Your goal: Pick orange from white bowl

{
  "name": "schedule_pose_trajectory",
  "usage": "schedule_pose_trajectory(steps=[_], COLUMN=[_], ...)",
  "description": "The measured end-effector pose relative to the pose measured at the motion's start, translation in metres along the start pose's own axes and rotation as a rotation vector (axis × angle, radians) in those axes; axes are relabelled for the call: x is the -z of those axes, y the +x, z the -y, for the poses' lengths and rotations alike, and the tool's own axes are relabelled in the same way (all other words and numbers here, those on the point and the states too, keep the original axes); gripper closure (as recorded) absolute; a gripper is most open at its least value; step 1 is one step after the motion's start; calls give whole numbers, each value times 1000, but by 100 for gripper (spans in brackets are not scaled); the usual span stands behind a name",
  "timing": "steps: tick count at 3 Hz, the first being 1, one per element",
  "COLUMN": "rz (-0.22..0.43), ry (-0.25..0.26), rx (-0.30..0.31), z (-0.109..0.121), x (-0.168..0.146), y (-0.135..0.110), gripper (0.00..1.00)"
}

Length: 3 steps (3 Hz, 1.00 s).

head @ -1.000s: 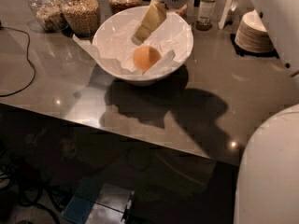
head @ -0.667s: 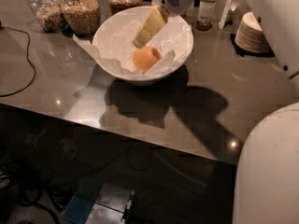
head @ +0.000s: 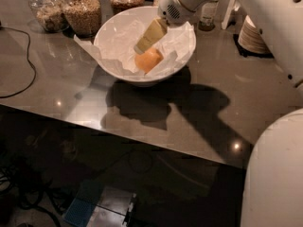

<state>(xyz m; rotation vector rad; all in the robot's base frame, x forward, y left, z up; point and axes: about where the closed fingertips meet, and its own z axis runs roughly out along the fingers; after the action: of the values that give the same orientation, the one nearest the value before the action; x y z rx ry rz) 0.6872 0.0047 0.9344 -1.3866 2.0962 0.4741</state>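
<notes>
Countertop (head: 57, 96) under your arm is a dark grey, glossy slab, dotted with small lamp glints, and a heavy shadow (head: 156, 103) of bowl and arm falls toward its near edge. The white bowl (head: 106, 51) stands toward the back, lined with crumpled white paper (head: 118, 34). The orange (head: 149, 60) lies inside on the paper, near the front right wall. Your gripper (head: 142, 46) reaches down into the bowl from the upper right, its pale yellow tip just above and left of the orange. You cannot tell from here how far it is spread. Behind the bowl stand three glass jars (head: 83, 11) of brown dry goods. A black cable (head: 26, 74) loops across the left end, and a stack of white dishes (head: 253, 34) sits at the right. Below the edge the floor is dark, with tangled cords (head: 19, 188) and a blue box (head: 78, 211). The robot's white body (head: 277, 174) fills the lower right corner.
</notes>
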Motion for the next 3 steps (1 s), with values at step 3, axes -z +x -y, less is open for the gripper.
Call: schedule_pose_trajectory(steps=[3], rz=[-104], ry=[38], rx=[-68], z=[-1], x=[-43], y=[26], gripper=[10])
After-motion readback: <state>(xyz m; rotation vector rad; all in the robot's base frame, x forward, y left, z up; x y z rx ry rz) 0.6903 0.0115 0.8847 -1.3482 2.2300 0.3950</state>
